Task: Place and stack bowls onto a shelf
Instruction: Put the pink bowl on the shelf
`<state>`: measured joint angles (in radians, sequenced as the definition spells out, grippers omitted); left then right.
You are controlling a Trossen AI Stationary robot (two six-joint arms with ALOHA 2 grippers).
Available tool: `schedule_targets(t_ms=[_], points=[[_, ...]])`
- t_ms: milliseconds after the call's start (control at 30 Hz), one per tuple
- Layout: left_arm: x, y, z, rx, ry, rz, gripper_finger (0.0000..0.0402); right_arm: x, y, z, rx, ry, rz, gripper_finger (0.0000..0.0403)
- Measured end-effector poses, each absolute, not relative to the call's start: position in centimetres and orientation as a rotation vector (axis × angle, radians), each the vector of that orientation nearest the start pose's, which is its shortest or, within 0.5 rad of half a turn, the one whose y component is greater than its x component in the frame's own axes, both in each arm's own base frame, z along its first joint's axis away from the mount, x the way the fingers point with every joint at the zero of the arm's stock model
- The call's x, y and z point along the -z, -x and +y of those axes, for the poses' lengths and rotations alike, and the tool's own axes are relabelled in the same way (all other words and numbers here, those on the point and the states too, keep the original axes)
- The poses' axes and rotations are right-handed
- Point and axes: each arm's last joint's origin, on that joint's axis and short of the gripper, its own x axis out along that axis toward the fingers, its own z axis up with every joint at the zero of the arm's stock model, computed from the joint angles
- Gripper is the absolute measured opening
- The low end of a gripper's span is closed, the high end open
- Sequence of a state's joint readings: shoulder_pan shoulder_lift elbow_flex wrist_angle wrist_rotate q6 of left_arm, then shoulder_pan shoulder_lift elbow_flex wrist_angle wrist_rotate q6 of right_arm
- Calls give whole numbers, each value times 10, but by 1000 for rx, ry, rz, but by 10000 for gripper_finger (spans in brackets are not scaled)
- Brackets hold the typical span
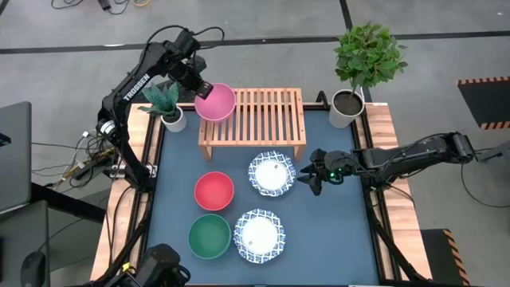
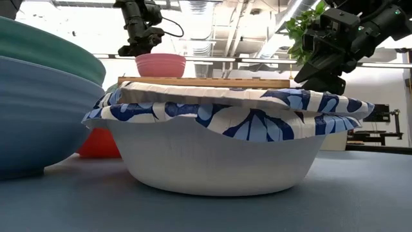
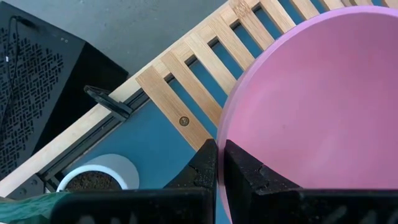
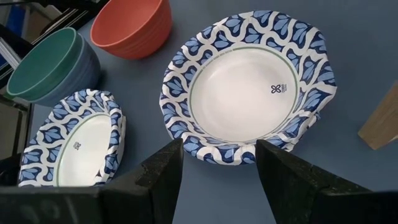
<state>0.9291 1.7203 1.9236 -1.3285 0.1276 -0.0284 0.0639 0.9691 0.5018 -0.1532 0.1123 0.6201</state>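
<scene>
My left gripper (image 1: 203, 88) is shut on a pink bowl (image 1: 215, 102) over the left end of the light-wood shelf (image 1: 263, 119). In the low view the bowl (image 2: 160, 64) stands upright with its base at the shelf's slatted top (image 2: 203, 82). On the blue table stand a coral-red bowl (image 1: 213, 190), a teal bowl (image 1: 209, 236) and two white bowls with blue patterned rims (image 1: 272, 173) (image 1: 258, 233). My right gripper (image 1: 312, 177) hovers open just right of the upper white bowl (image 4: 249, 87), touching nothing. My left gripper pinches the pink bowl's rim (image 3: 222, 124) on the side toward the table's left edge, one finger (image 3: 204, 167) outside the wall and the other (image 3: 242, 167) inside. The fingers slant down from above. The bowl stays upright; whether its base rests on the slats I cannot tell.
A white pot with a small spiky plant (image 1: 171, 112) stands just left of the shelf, close to my left gripper. A taller potted plant (image 1: 351, 100) stands at the far right corner. Bare blue table (image 1: 335, 231) lies to the right of the bowls.
</scene>
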Motion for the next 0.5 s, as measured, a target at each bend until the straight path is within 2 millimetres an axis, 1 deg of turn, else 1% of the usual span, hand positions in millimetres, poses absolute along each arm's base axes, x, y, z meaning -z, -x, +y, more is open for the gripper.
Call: schedule_targets(t_ms=[367, 500], points=[[-385, -200, 261, -721, 604, 994, 0, -208, -195, 9, 237, -545, 582, 226], [-376, -204, 264, -670, 649, 1029, 0, -208, -195, 9, 237, -545, 582, 226]])
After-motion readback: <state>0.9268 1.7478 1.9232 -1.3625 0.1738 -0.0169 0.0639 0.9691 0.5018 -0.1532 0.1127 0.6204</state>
